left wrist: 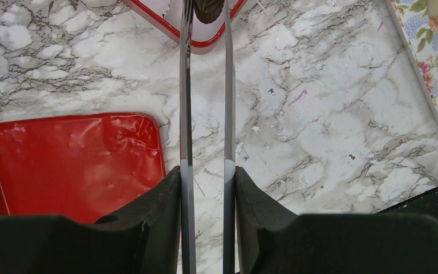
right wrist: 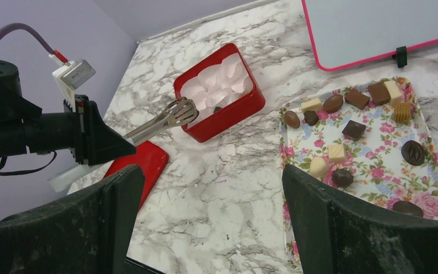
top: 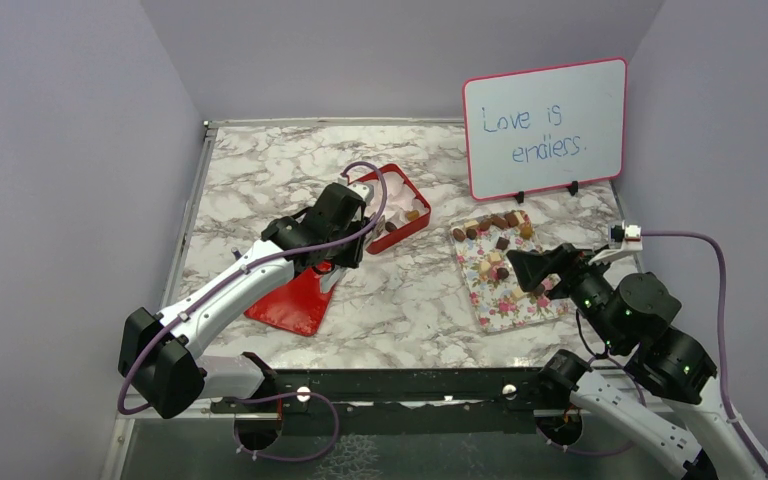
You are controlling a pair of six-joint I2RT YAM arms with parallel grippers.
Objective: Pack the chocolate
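Plain lavender walls close the scene: the left wall (top: 60, 150) fills the left of the frame, the back wall (top: 400, 50) spans the top, and the right wall (top: 730, 120) rises at the right. Between them lies a table (top: 410, 310) with a white-and-grey marble top and a black rail (top: 410, 385) along its near edge at bottom centre. The light is even and soft, with only faint shadows

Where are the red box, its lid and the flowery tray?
Red box (right wrist: 228, 118), right wrist view, near wall.
Red lid (left wrist: 74, 165), left wrist view, top's middle.
Flowery tray (right wrist: 376, 166), right wrist view, bare floral patch.
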